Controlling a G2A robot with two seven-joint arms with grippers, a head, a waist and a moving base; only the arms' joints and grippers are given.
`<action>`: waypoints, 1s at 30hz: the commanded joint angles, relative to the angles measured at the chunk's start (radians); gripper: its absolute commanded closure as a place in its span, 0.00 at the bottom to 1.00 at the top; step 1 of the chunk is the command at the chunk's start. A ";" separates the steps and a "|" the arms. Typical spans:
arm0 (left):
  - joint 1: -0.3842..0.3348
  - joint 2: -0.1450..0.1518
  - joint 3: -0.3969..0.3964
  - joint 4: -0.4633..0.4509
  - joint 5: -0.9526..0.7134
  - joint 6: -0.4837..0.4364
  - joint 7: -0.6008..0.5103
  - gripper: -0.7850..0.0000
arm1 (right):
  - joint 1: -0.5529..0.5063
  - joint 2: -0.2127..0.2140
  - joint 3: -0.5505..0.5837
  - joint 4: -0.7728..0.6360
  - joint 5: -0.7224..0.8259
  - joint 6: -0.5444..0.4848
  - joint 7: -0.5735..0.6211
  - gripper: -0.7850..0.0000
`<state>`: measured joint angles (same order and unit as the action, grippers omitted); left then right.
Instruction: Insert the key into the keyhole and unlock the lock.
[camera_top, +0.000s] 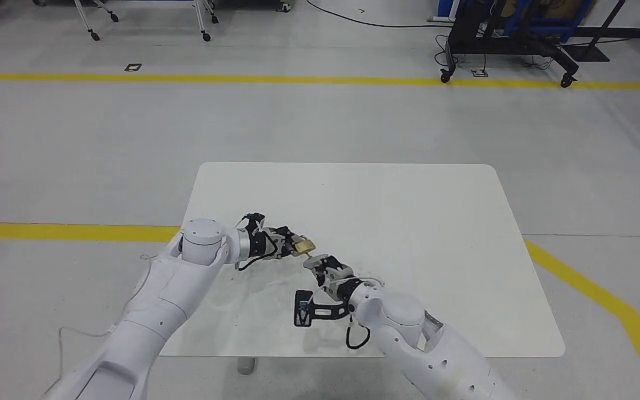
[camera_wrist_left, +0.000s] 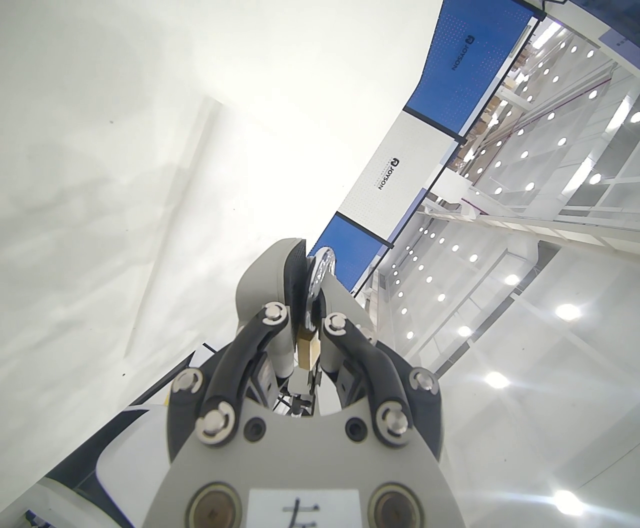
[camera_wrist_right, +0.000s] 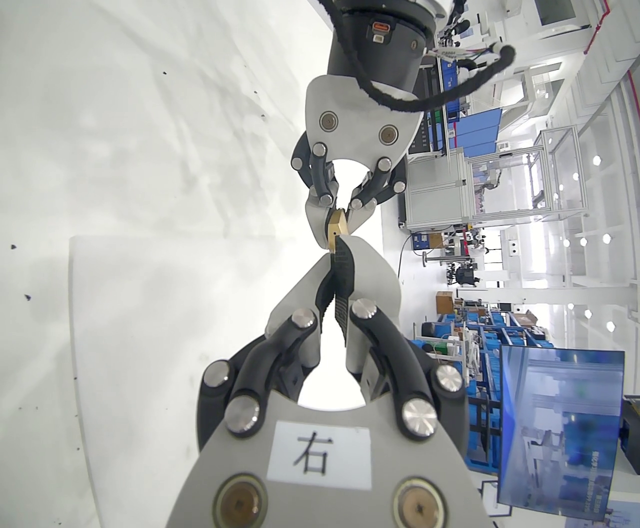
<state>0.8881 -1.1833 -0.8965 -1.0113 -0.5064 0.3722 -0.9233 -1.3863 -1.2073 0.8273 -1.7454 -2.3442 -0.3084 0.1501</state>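
From the top view I see both arms meeting low over the near left part of the white table (camera_top: 450, 220). The left gripper (camera_top: 285, 241) has the brass lock (camera_top: 303, 244) clamped and held off the tabletop, and the right gripper (camera_top: 314, 258) sits tip-to-tip against it. Past the table lie yellow floor lines (camera_top: 300, 78) and a black wheeled frame (camera_top: 510, 50), both well apart from the work.

On the left wrist view, the left gripper (camera_wrist_left: 312, 285) is closed tight on the lock (camera_wrist_left: 308, 350). Its fingers cover most of the body, and the silver shackle (camera_wrist_left: 320, 270) pokes out past the tips. Blue and white wall panels (camera_wrist_left: 390, 170) stand behind.

On the right wrist view, the right gripper (camera_wrist_right: 341, 260) has its black pads (camera_wrist_right: 345, 285) pressed together at the tips, right against the end of the lock (camera_wrist_right: 335, 231) in the left gripper (camera_wrist_right: 340, 225). Those pads block my sight of the contact; I cannot tell what, if anything, they pinch. A monitor (camera_wrist_right: 560, 415) and blue bins (camera_wrist_right: 475, 325) stand in the room beyond
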 joint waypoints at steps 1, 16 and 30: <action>0.001 0.000 0.000 -0.002 0.006 0.002 -0.002 1.00 | 0.000 -0.001 -0.001 0.001 -0.003 0.004 0.002 1.00; 0.005 -0.002 -0.007 -0.004 0.014 0.006 0.007 1.00 | -0.014 -0.004 0.019 -0.005 -0.004 0.016 -0.009 1.00; 0.005 -0.006 -0.009 0.001 0.021 0.003 0.010 1.00 | -0.015 -0.008 0.025 -0.006 -0.008 -0.003 -0.011 1.00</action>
<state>0.8927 -1.1890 -0.9057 -1.0105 -0.4869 0.3753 -0.9137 -1.3998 -1.2153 0.8515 -1.7488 -2.3509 -0.3107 0.1402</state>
